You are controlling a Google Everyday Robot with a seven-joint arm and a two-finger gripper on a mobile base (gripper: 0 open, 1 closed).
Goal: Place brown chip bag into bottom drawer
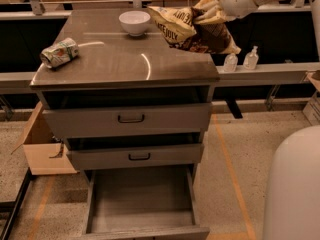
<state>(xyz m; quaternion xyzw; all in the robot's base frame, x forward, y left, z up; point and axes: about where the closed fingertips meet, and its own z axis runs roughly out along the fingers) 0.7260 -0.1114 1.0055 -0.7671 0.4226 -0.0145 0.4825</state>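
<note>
The brown chip bag point(192, 28) hangs in the air above the right back corner of the cabinet top point(115, 59), dark brown with a pale yellow lettered panel. My gripper point(210, 10) is shut on the bag's upper part, with the white arm reaching in from the upper right. The bottom drawer point(142, 204) stands pulled out at the foot of the cabinet, its flat grey floor bare.
A white bowl point(134, 22) stands at the back of the top. A dented green-and-white can point(60, 52) lies at its left. Two closed drawer fronts point(131, 118) sit above the open drawer. A cardboard box point(42, 144) is left; two small bottles point(240, 60) stand on a ledge right.
</note>
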